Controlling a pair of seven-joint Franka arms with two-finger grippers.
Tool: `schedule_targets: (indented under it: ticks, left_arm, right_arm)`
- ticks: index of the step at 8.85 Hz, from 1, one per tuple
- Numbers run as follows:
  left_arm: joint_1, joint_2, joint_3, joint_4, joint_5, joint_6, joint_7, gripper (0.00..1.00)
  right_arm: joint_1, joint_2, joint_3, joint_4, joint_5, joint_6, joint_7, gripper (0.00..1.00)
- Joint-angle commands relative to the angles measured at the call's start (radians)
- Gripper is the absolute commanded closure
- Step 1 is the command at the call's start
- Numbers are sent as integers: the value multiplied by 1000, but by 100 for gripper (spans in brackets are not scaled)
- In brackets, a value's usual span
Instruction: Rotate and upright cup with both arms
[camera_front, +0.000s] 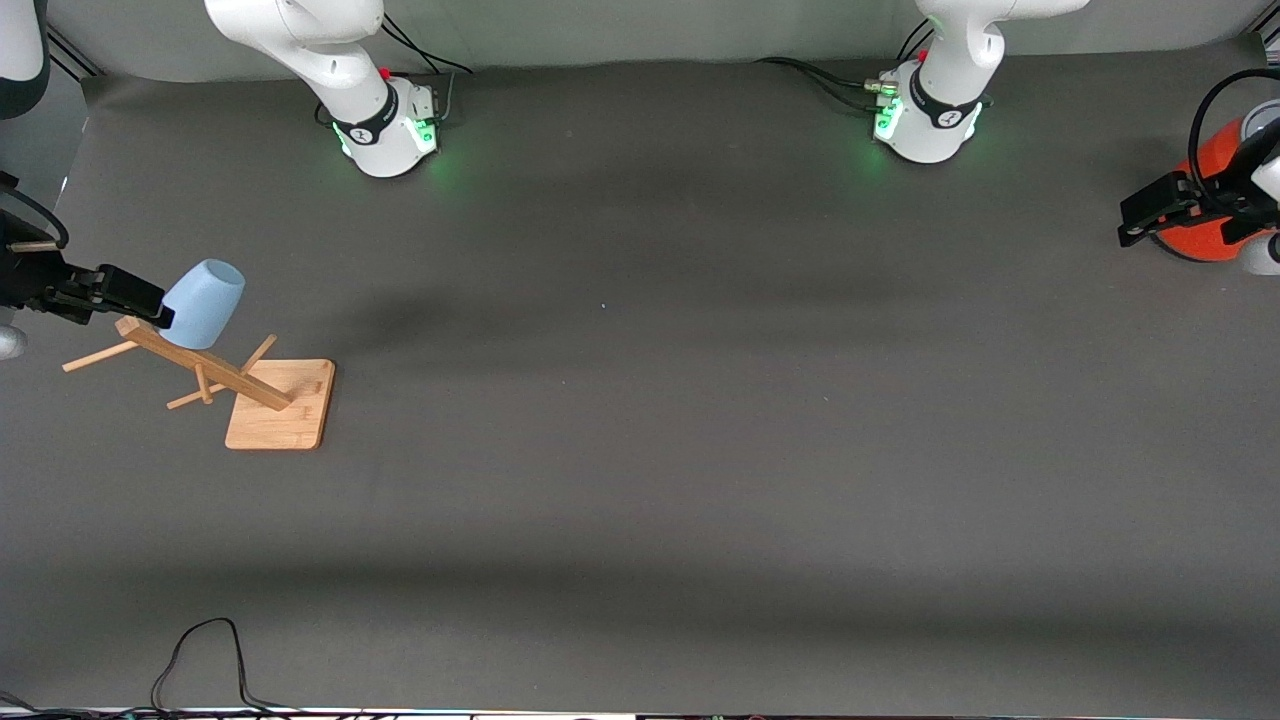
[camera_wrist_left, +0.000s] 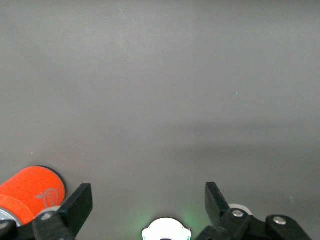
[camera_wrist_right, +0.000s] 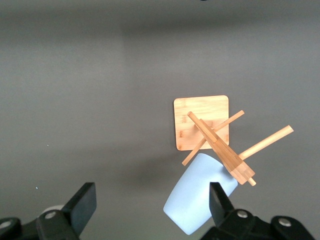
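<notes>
The pale-blue cup (camera_front: 205, 300) hangs mouth-down and tilted on a peg of the wooden rack (camera_front: 205, 365) at the right arm's end of the table. My right gripper (camera_front: 140, 298) is open beside the cup. In the right wrist view the cup (camera_wrist_right: 197, 200) lies just inside one finger (camera_wrist_right: 220, 200), and the other finger stands wide of it. I cannot tell whether the finger touches the cup. My left gripper (camera_front: 1150, 212) is open and empty at the left arm's end, next to the orange can (camera_front: 1210, 190), and waits.
The rack's square wooden base (camera_front: 285, 405) lies on the dark table, nearer to the front camera than the cup. The orange can (camera_wrist_left: 30, 192) and the left arm's green-lit base (camera_wrist_left: 166, 231) show in the left wrist view. A black cable (camera_front: 200, 650) loops at the table's front edge.
</notes>
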Motion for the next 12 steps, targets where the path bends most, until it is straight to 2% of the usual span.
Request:
schedule_targets:
  ticks: [1,6,10,12]
  left_arm:
    - [-4,5,16,14,14,-15,50,0]
    - [5,-13,16,-46,-4,29,40,0]
    - [7,-6,16,-60,-3,8,46,0]
    - [13,5,16,-64,-3,26,48,0]
  right_arm:
    - [5,-12,1,-6,-18,-2,-39,0]
    - [5,-18,2,-8,-19,-2,-40,0]
    - [1,-197,-79,-167,-53,-5,-43,0]
    - [-2,-217,-120,-190,-49,-27,15,0]
